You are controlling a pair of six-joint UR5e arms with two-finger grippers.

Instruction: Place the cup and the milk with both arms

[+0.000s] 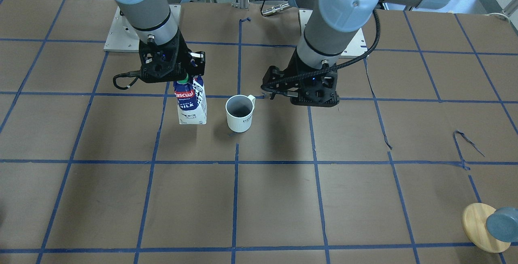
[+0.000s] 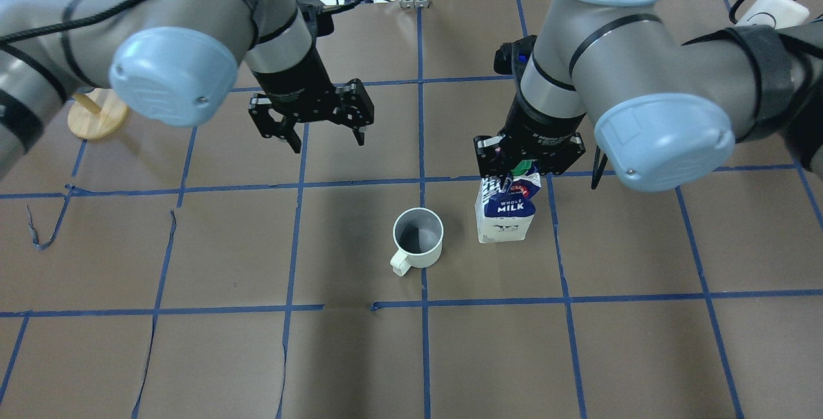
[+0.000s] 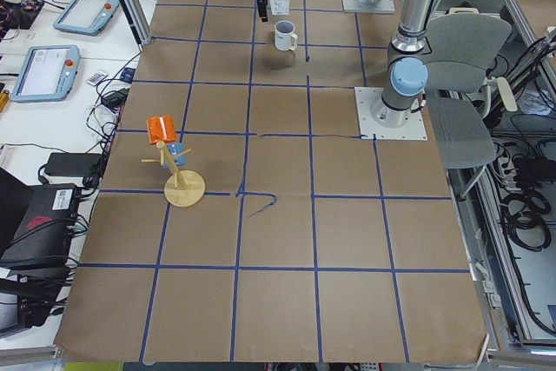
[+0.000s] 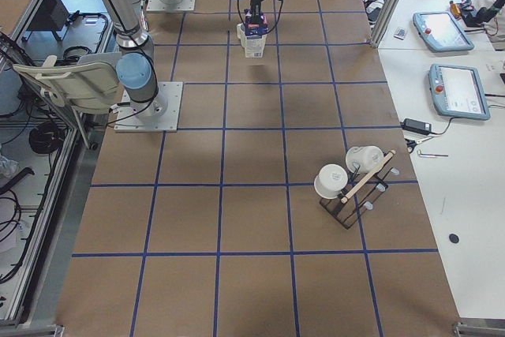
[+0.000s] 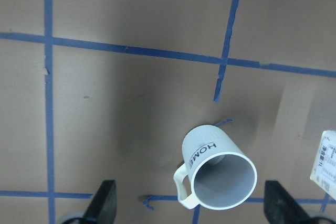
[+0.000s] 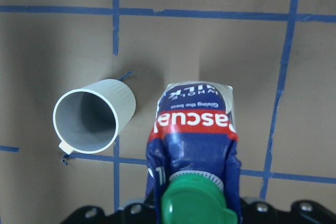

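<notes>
The small white ceramic cup (image 2: 418,238) with a handle stands upright and free near the middle of the brown paper-covered counter (image 2: 193,355), so its placing looks done. The left gripper (image 2: 328,142) hovers well apart from it, jaws spread, empty. Just beside the cup the blue-and-white gable-top milk carton (image 2: 506,216) hangs above the counter, with the right gripper (image 2: 512,177) clamped on its top. Left, I judge: set the carton down, release and lift clear.

From over the robot's shoulders, the cup (image 2: 418,239) stands on the table (image 2: 193,355). The milk (image 2: 506,213) is just beside it at about three o'clock, under the right gripper (image 2: 522,171). The left gripper (image 2: 328,144) hangs at about eleven o'clock, apart.
</notes>
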